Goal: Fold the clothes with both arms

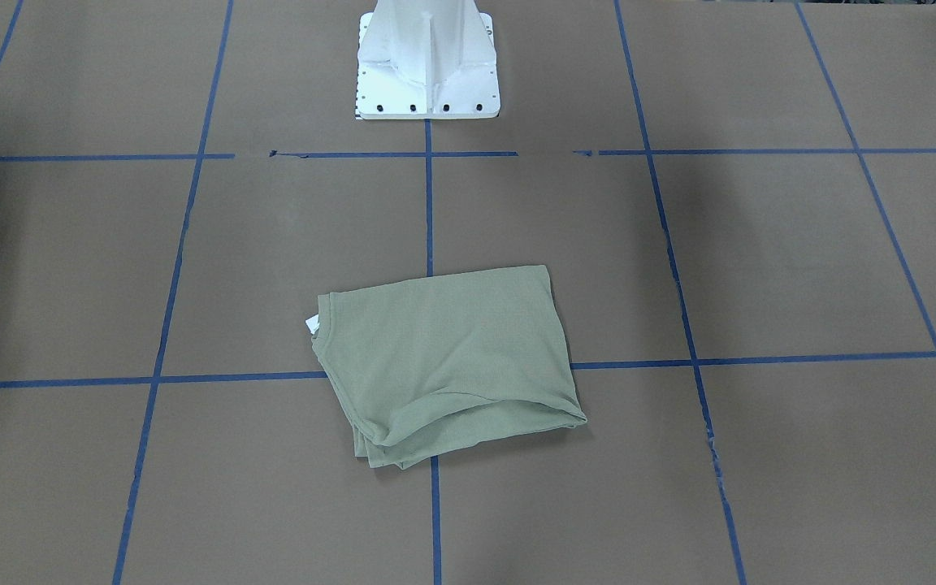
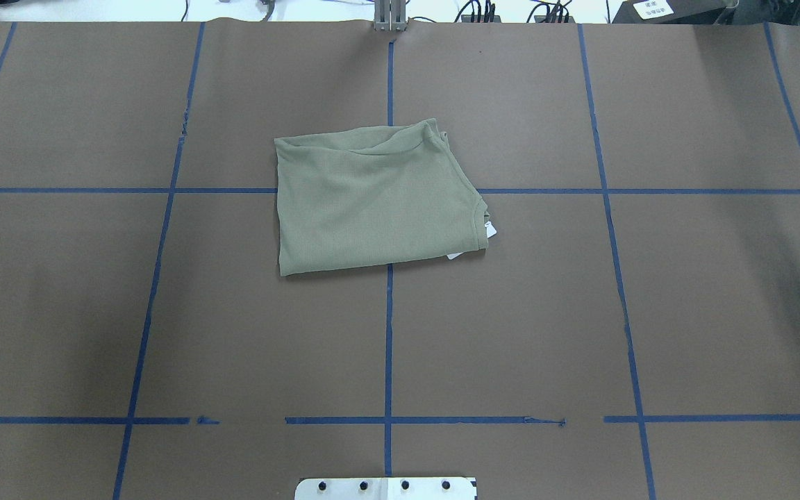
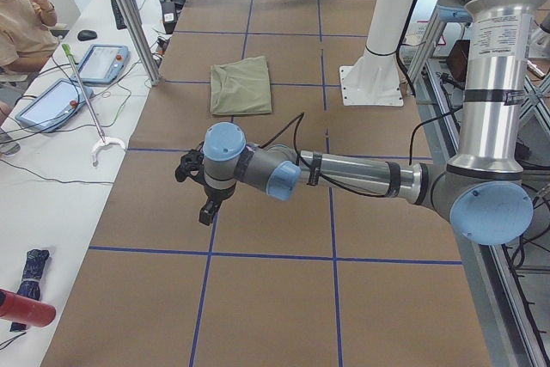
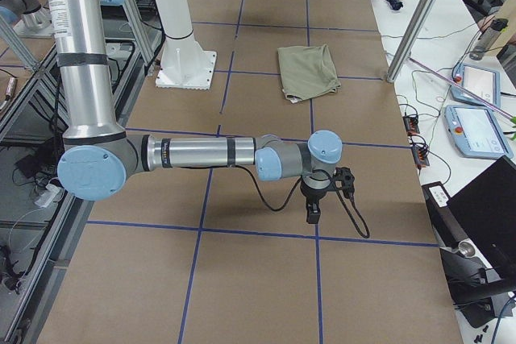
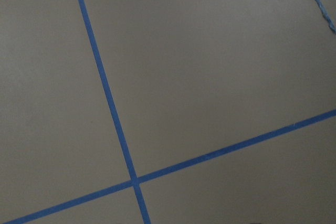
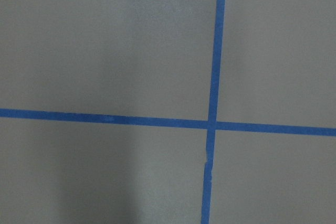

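Observation:
The pale sage-green shirt [image 2: 372,201] lies folded into a rough rectangle near the middle of the brown table, its white neck tag [image 2: 490,229] sticking out at one edge. It also shows in the front-facing view [image 1: 444,361], the left side view [image 3: 241,85] and the right side view [image 4: 308,72]. No arm is in the overhead or front-facing view. My left gripper [image 3: 209,211] hangs over bare table, far from the shirt. My right gripper [image 4: 312,213] does the same at the other end. I cannot tell whether either is open or shut. Both wrist views show mostly table and tape.
The white pedestal base [image 1: 427,65] stands at the robot's side of the table. Blue tape lines [image 2: 389,333] divide the surface into squares. A seated operator [image 3: 21,6], control tablets [image 3: 103,62] and metal frame posts [image 4: 419,14] line the far long edge.

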Robot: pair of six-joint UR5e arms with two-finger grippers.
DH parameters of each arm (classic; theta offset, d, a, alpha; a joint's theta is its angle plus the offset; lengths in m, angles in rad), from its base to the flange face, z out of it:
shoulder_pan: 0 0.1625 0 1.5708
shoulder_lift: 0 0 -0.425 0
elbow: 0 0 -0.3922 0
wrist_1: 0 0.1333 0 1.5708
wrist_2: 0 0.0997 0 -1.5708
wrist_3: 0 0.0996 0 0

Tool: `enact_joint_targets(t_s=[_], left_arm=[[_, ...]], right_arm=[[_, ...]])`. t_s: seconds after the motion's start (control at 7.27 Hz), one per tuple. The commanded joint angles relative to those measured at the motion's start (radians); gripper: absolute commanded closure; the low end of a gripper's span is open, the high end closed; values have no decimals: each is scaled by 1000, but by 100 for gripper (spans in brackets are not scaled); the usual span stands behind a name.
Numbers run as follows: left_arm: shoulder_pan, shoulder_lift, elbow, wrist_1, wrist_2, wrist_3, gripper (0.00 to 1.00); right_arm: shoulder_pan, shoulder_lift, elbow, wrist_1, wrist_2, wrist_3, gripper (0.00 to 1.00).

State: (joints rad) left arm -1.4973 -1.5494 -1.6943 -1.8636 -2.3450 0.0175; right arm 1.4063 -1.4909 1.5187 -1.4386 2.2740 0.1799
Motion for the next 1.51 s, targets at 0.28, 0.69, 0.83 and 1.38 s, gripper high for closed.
enact_joint_targets(t_s=[0.28,0.69,0.83,1.38], left_arm=[[-46,89,-114,12,9,-20,0],[-29,71,-77,34,30,-117,0],[-29,68,-96,38,-14,-123,0],[-29,67,-133,23,-69,-125,0]], right_arm=[[23,-37,55,-66,9,3,0],[51,-43,152,-187,-5,0,0],[50,-48,153,-186,-2,0,0],[48,-66,184,-177,53,3,0]])
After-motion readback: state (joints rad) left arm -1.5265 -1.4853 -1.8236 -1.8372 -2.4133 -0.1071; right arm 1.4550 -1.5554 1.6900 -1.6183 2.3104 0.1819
